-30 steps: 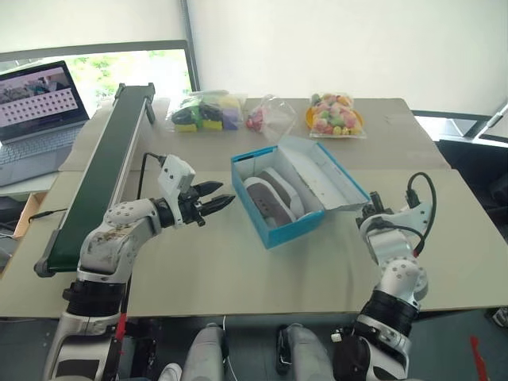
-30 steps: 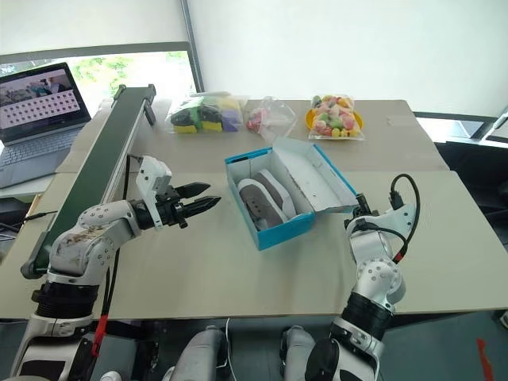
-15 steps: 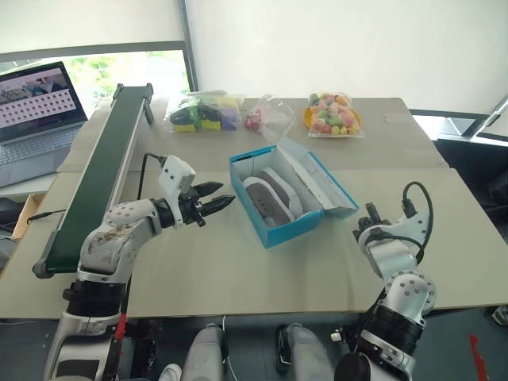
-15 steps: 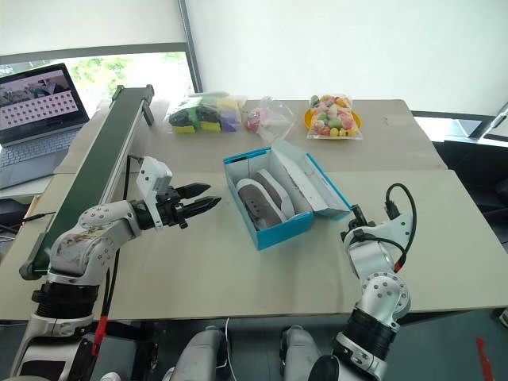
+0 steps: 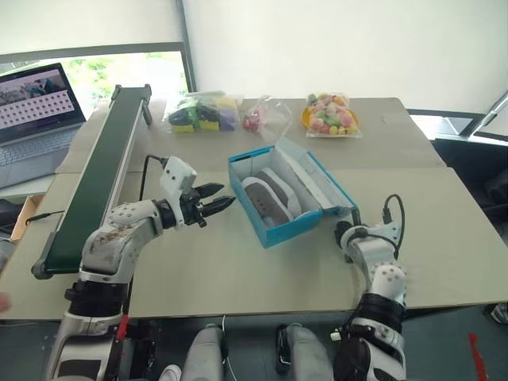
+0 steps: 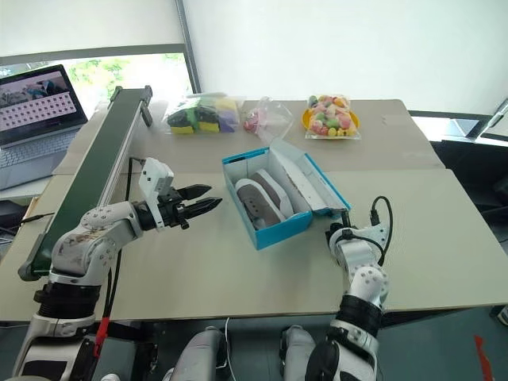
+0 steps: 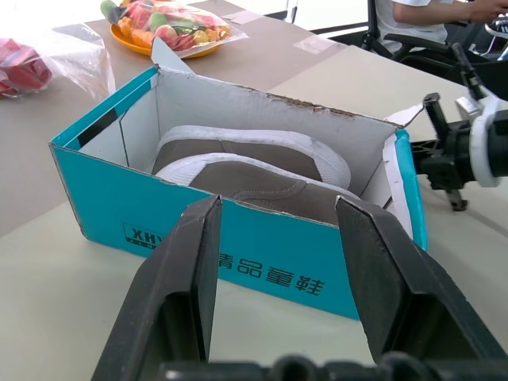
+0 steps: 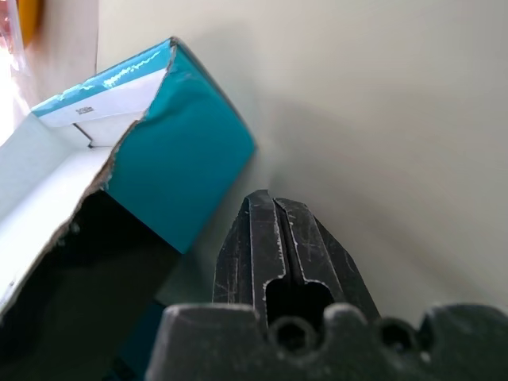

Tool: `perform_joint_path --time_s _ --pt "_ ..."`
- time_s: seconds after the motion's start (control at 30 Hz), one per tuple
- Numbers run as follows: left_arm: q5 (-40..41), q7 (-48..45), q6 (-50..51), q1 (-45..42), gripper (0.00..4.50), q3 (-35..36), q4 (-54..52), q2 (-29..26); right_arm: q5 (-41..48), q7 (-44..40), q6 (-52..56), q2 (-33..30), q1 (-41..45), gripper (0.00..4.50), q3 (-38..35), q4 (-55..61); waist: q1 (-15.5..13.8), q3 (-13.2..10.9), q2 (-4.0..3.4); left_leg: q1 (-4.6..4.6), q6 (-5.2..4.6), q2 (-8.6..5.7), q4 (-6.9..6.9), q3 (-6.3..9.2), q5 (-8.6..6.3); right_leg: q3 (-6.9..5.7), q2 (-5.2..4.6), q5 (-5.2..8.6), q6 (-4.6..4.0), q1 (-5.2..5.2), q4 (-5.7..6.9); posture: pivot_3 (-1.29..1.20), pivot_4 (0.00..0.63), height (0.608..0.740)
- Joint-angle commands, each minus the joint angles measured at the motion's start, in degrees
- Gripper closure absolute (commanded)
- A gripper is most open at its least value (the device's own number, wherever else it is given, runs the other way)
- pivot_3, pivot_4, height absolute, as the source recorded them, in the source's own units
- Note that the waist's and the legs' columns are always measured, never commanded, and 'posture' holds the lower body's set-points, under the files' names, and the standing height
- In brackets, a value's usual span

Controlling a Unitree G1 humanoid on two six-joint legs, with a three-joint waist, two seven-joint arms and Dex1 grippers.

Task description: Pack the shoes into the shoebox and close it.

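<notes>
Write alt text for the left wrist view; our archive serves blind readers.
An open blue shoebox with two grey shoes inside sits on a table, framed by the open left gripper. The right gripper is beside the box's far end.

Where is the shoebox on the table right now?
In the head views, the shoebox sits mid-table, lid open, between the left claw and the right claw, with both shoes inside.
</notes>
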State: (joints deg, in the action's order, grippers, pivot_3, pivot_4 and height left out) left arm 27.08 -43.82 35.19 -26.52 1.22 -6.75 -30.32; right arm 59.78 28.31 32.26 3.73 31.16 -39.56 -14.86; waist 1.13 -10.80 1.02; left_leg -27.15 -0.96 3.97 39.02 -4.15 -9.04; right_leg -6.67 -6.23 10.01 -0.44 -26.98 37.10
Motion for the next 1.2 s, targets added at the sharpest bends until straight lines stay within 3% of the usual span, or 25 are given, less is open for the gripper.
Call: perform_joint_path --time_s 0.03,0.27,0.47,0.67,0.87,0.97,1.2 --pt "0.01 0.18 -0.71 -1.03 2.08 0.64 -0.99 0.04 2.90 -7.85 -2.92 -1.46 5.15 4.45 -2.36 -11.57 0.30 0.02 0.05 0.05 0.00 0.00 0.00 -0.01 0.00 0.00 0.01 0.00 0.00 0.04 -0.01 0.00 0.150 0.681" --pt "-0.29 0.44 -1.27 -1.03 2.08 0.38 -1.03 0.25 3.02 -23.27 -6.21 -6.22 13.33 4.45 -5.38 -29.54 1.74 0.11 0.21 0.87 0.40 0.03 -0.03 0.18 -0.25 -0.01 0.02 0.18 -0.30 0.77 -0.19 0.00 0.150 0.681" --pt "-0.36 0.27 -1.47 -0.73 2.08 0.63 -1.06 -0.02 2.57 -35.25 -3.66 -6.30 15.01 4.45 -2.73 -26.92 1.35 0.00 0.04 0.82 0.36 -0.01 -0.08 0.32 -0.22 -0.01 0.02 0.13 -0.21 0.66 -0.06 0.00 0.150 0.681" --pt "-0.39 0.65 -1.29 0.08 2.08 0.74 -1.90 -0.07 3.69 -46.71 1.76 -3.04 9.13 4.45 8.03 -1.83 0.95 -0.03 -0.02 0.12 -0.03 -0.04 -0.23 0.24 0.01 0.07 0.03 0.04 -0.07 -0.04 0.02 0.00 0.150 0.681" --pt "-0.27 0.93 -0.95 0.50 2.08 0.87 -2.64 -0.25 -1.71 -55.99 7.48 -8.07 0.54 4.45 25.89 20.92 -0.38 -0.04 -0.02 -0.08 -0.03 -0.06 -0.15 0.04 0.01 0.07 0.01 0.05 -0.03 -0.17 -0.02 0.00 0.150 0.681" --pt "-0.10 1.30 -0.55 0.84 2.08 1.20 -3.27 -0.37 -5.31 -54.97 8.65 -10.94 1.68 4.45 29.90 21.48 -0.53 -0.04 -0.02 -0.06 0.23 -0.04 -0.11 0.09 -0.14 0.06 0.00 0.06 -0.05 -0.16 -0.03 0.00 0.150 0.681" --pt "0.86 3.10 0.69 3.28 2.08 3.59 -5.96 -1.59 -25.50 -50.05 3.72 -13.99 13.24 4.45 40.10 5.95 -0.52 -0.04 -0.02 0.01 0.45 -0.05 -0.12 0.06 -0.20 -0.02 -0.04 0.16 -0.33 -0.14 -0.02 0.00 0.150 0.681"
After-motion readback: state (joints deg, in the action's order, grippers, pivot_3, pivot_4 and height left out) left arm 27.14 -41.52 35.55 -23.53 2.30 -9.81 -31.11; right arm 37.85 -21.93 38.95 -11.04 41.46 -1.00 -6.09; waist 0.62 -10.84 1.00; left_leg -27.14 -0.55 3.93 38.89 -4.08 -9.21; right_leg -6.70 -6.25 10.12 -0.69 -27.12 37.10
